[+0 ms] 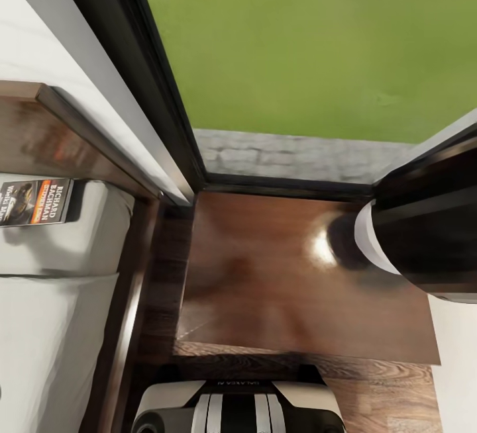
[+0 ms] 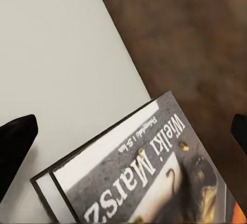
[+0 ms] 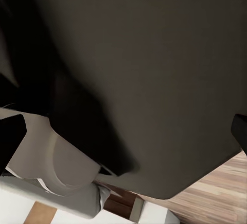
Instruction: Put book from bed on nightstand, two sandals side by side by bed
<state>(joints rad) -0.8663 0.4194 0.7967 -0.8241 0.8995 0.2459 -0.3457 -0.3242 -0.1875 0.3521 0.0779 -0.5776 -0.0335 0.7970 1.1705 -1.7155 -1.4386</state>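
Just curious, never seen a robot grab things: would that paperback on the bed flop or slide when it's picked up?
The book looks thin and soft-covered, so it would probably bend a little if gripped at one edge. It lies flat on the bed, so rolling or tipping seems unlikely. It looks light for its size.

Bright daylight glares white on the glossy nightstand (image 1: 291, 274); close wrist views render soft, dim.
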